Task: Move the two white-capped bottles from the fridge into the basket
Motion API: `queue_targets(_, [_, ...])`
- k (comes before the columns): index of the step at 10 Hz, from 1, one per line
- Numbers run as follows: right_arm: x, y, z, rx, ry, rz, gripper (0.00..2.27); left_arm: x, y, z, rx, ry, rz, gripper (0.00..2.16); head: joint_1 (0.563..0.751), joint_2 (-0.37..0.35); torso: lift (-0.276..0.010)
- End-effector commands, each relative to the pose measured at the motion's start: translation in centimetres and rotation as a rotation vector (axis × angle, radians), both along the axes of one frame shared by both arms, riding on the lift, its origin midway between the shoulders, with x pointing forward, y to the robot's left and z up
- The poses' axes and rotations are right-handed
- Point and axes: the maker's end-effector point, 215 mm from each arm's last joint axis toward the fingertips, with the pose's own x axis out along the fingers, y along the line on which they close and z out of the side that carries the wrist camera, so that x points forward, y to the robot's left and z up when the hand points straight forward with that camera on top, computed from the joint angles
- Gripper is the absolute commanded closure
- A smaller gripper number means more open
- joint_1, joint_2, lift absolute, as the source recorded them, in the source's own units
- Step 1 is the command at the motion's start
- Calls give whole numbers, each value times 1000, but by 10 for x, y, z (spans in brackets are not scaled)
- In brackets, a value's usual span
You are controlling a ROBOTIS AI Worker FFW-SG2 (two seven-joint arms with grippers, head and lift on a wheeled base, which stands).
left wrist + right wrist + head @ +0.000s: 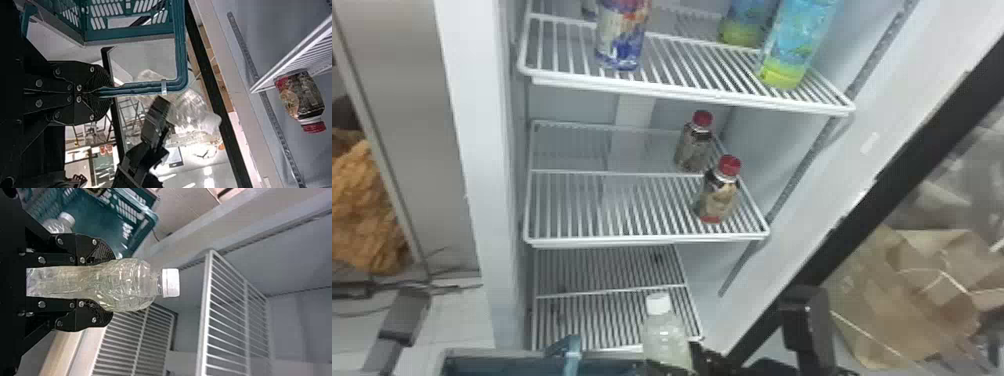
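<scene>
My right gripper point(703, 359) is shut on a clear white-capped bottle point(666, 336), held upright in front of the fridge's lowest racks in the head view. In the right wrist view the fingers of this gripper point(102, 282) press on both sides of the bottle point(127, 284). A second white-capped bottle point(58, 224) lies in the teal basket point(96, 217), partly behind the gripper. The left wrist view has my left gripper point(96, 92) shut on the handle point(137, 88) of the basket point(129, 38). The basket's rim point(497, 355) crosses the head view's bottom edge.
Two red-capped bottles point(717, 197) stand on the middle fridge shelf point(647, 240); taller bottles point(789, 55) and a blue-white one point(622, 37) stand on the upper shelf point(682, 92). The open door's dark edge point(882, 185) slants along the right, beside brown paper bags point(907, 295).
</scene>
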Motion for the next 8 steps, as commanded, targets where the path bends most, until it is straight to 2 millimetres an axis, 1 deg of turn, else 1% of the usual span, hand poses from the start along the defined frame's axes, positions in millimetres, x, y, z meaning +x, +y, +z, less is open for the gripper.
queue_targets(1, [-1,2,-14,21,43,9,921,0,0,1,0,-2,-1,1168,695,-346,-260])
queue_targets(3, [-7,7,-28,63,103,27,923,1,1,0,1,1,4,1170,695,-336,-260])
queue_targets(4, [-12,16,-37,104,143,45,923,1,1,0,1,1,4,1168,695,-335,-260])
queue_targets(5, [-17,20,-44,128,177,54,921,1,1,0,1,1,4,1168,695,-325,-260])
queue_targets(6, [-21,22,-45,136,198,63,923,2,1,0,2,-1,5,1168,695,-314,-260])
queue_targets(8, [-29,42,-54,199,254,109,923,2,2,-2,6,1,6,1168,695,-307,-260])
